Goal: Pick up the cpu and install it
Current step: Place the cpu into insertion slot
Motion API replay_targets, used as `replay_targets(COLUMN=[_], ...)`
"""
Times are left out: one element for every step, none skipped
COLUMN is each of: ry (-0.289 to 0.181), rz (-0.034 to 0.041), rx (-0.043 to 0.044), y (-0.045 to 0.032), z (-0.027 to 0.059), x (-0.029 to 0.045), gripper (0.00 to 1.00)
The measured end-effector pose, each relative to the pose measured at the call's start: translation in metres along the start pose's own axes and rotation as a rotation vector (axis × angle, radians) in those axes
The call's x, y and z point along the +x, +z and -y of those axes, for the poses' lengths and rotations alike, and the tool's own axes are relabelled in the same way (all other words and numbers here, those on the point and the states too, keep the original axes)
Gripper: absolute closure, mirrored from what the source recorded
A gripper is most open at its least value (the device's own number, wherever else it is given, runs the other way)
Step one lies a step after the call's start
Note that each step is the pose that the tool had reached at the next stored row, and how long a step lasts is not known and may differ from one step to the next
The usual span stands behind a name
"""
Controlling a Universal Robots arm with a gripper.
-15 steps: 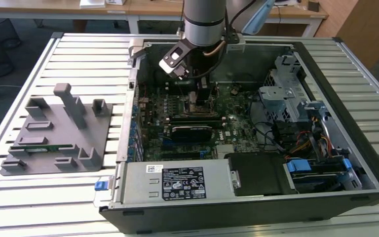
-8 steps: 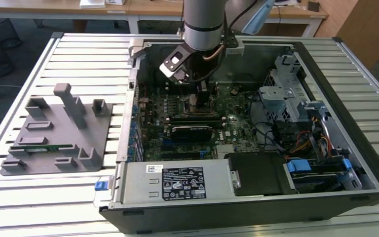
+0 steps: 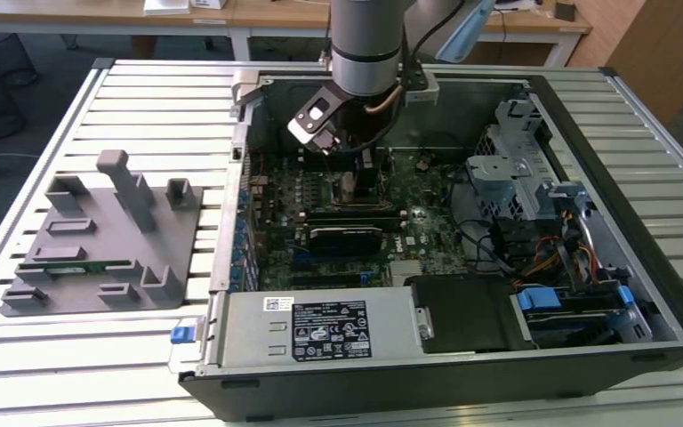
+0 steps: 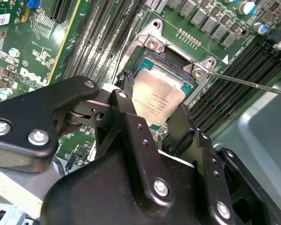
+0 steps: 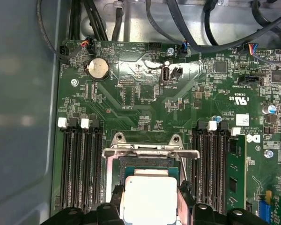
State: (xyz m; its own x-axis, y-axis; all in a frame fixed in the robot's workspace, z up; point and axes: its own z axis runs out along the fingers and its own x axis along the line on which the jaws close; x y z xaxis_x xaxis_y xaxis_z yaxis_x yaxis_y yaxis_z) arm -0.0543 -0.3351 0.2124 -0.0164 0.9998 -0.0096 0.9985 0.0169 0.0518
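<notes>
My gripper has its fingers drawn narrow onto opposite edges of the cpu. The chip hangs just over the open socket; I cannot tell whether it touches. I judge it light, stiff and fragile underneath, so those thin edges are the only safe hold.

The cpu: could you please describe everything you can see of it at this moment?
The cpu is a small flat square chip with a dull silver metal top, faint print on it and a thin green edge. It lies top up over the open socket on the green motherboard, between rows of memory slots. The pincer flanks it in both wrist views, one black finger against each of two opposite edges. Whether it is fully seated I cannot tell.
</notes>
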Motion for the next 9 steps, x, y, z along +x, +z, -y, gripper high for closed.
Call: replay_targets(ry=[0.000, 0.000, 0.000, -0.001, 0.000, 0.000, 0.000, 0.000, 0.000], rz=[0.0000, 0.0000, 0.0000, 0.0000, 0.0000, 0.0000, 0.0000, 0.0000, 0.0000], rx=[-0.0028, -0.0048, -0.0057, -0.0057, -0.0058, -0.0058, -0.0059, -0.0058, -0.0059], y=[0.0007, 0.0017, 0.0027, 0.0038, 0.0048, 0.0058, 0.0067, 0.0076, 0.0084], z=[0.0000, 0.0000, 0.0001, 0.0001, 0.0002, 0.0003, 0.0003, 0.0004, 0.0004], x=[0.0000, 0.0001, 0.0002, 0.0002, 0.0003, 0.0005, 0.0008, 0.0013, 0.0015], gripper=[0.46, 0.46, 0.46, 0.46, 0.46, 0.46, 0.46, 0.46, 0.46])
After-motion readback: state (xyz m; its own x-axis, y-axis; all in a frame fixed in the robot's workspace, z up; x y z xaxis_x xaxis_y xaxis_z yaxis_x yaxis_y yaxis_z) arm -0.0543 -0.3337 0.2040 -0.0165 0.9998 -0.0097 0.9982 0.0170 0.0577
